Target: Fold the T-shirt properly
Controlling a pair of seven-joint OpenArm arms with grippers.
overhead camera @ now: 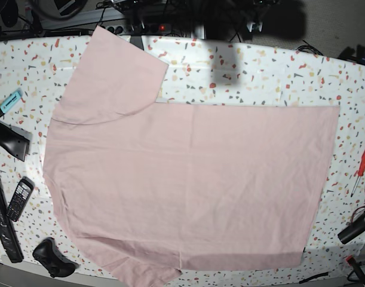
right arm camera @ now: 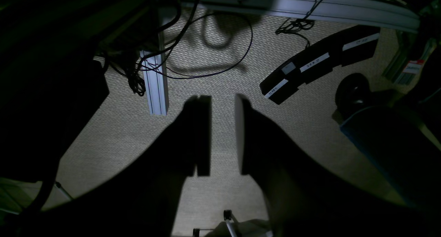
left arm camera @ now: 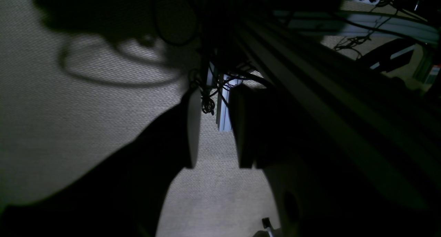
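— While the left wrist view is dim, what shows?
— Left tool parted over carpet, gripping nothing.
— Right wrist view?
— Right tool slightly apart, empty, near an aluminium rail.
— Base view?
— Pink T-shirt lies flat, plain side up, on the speckled surface; red screwdriver beside it.
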